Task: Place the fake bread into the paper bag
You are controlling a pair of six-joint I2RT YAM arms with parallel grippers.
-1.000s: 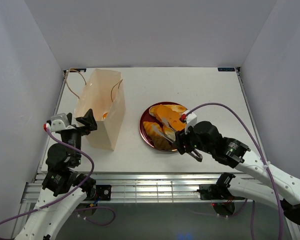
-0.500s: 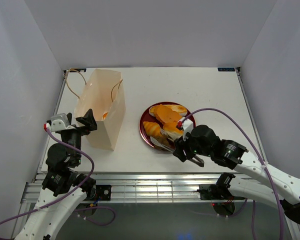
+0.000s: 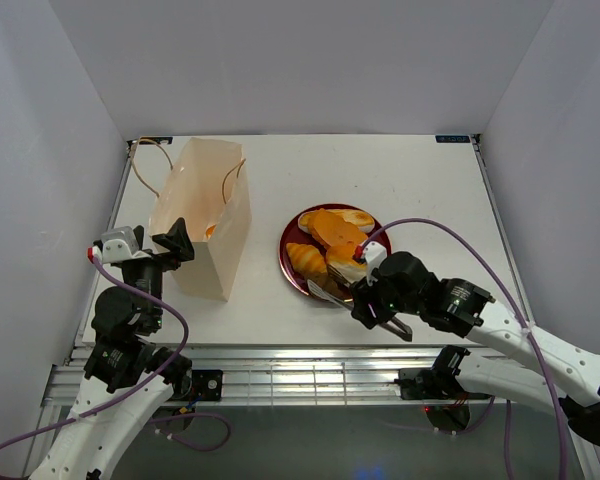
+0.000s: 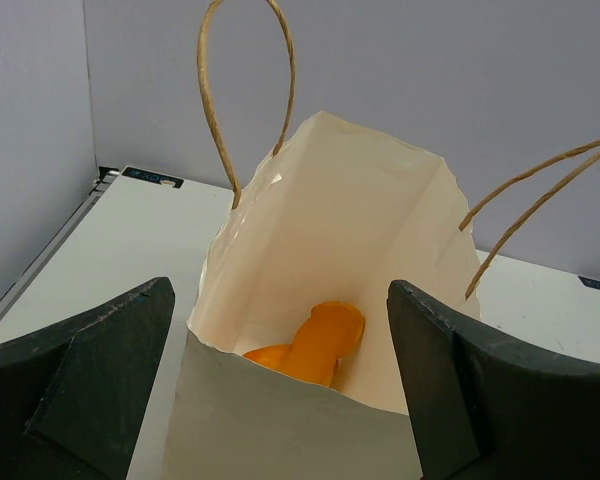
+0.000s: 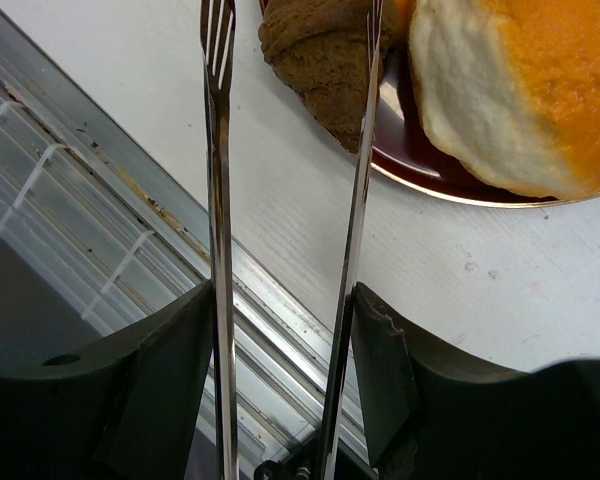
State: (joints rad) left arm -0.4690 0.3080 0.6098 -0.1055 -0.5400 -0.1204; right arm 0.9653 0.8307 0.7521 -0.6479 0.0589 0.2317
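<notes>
Cream paper bag (image 3: 202, 215) stands open on the desk (image 3: 420, 190), left side; one orange piece of fake bread (image 4: 315, 345) lies inside. Remaining pieces sit on the dark red plate (image 3: 288, 250). Left tool (image 4: 280, 400) spread wide, facing the bag, holding nothing. Right tool (image 5: 280, 310) grips metal tongs (image 5: 218, 200), tips apart either side of a brown croissant (image 5: 315, 60) at the plate's near edge

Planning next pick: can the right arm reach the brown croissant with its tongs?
Likely yes: the tongs are spread, tips either side of the croissant at the plate rim; nothing between.
</notes>
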